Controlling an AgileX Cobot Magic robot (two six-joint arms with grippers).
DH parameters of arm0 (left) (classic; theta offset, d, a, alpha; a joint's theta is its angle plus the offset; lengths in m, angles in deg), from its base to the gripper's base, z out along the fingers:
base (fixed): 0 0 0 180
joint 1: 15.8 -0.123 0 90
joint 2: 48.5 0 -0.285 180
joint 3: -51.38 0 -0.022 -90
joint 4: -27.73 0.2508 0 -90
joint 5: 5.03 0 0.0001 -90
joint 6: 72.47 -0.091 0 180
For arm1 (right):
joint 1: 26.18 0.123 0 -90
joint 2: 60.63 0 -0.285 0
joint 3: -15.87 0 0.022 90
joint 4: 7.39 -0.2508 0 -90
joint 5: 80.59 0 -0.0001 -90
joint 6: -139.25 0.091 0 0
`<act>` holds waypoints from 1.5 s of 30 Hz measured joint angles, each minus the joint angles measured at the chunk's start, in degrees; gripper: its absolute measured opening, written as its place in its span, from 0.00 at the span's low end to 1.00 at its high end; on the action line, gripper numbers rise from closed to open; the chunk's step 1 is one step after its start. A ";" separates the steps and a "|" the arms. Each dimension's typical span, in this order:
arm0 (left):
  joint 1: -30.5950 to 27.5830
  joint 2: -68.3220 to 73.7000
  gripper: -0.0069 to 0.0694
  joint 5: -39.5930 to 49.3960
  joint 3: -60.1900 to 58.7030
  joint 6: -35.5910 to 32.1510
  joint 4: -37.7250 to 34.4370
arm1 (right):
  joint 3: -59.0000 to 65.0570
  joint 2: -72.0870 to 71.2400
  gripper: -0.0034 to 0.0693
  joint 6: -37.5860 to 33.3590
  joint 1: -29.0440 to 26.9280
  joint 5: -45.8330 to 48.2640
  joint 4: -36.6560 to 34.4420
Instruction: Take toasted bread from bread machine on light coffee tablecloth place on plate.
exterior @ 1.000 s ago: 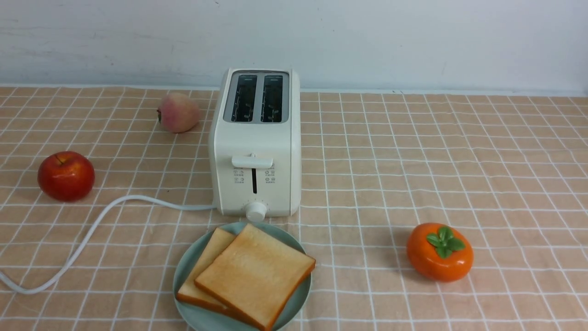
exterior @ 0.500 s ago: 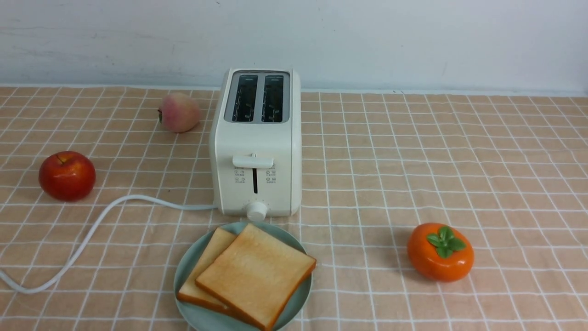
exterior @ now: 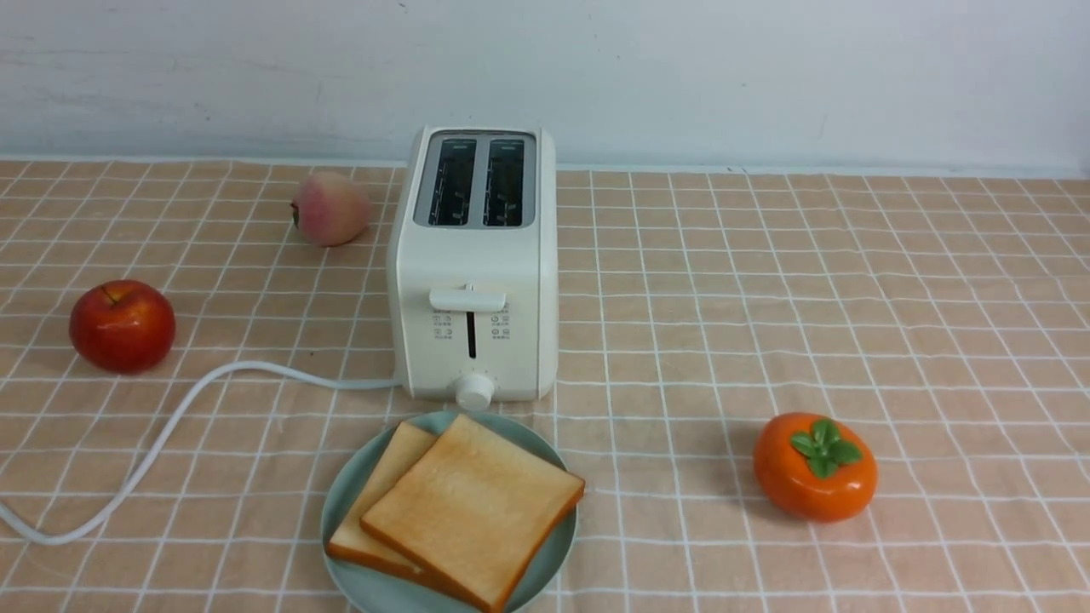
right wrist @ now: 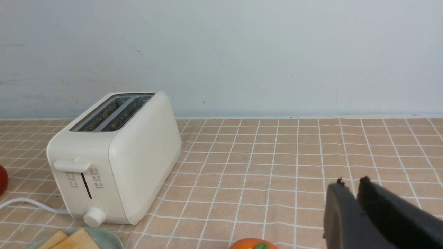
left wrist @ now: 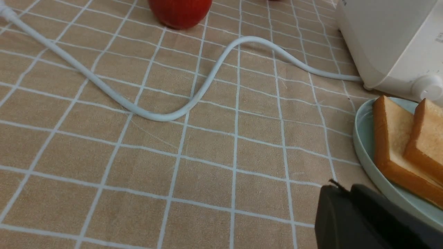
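Observation:
Two slices of toasted bread lie stacked on the teal plate (exterior: 375, 590), the upper slice (exterior: 473, 507) overlapping the lower one (exterior: 387, 477). The plate sits just in front of the cream-white bread machine (exterior: 473, 264), whose two slots look empty, on the checked light coffee tablecloth (exterior: 766, 298). Neither gripper shows in the front view. In the left wrist view my left gripper (left wrist: 346, 188) is shut and empty, low beside the plate (left wrist: 363, 138) and toast (left wrist: 387, 138). In the right wrist view my right gripper (right wrist: 351, 181) is shut and empty, well to the right of the bread machine (right wrist: 138, 155).
A red apple (exterior: 123, 326) and a peach (exterior: 330, 209) lie left of the toaster. An orange persimmon (exterior: 815, 466) sits front right. The white cord (exterior: 170, 426) snakes from the toaster toward the front left. A pale wall stands behind the table.

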 joint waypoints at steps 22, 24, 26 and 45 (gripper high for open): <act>0.00 0.00 0.14 0.18 0.00 0.00 0.00 | 0.00 0.00 0.18 -0.05 0.00 0.00 0.00; 0.00 0.00 0.14 0.18 0.00 0.00 0.00 | 0.00 0.00 0.18 -0.05 0.00 0.00 0.00; 0.00 0.00 0.14 0.18 0.00 0.00 0.00 | 0.00 0.00 0.18 0.24 0.00 0.00 -0.08; 0.00 0.00 0.18 0.45 -0.04 0.00 0.04 | 27.56 -19.48 0.21 2.68 -14.67 5.60 5.41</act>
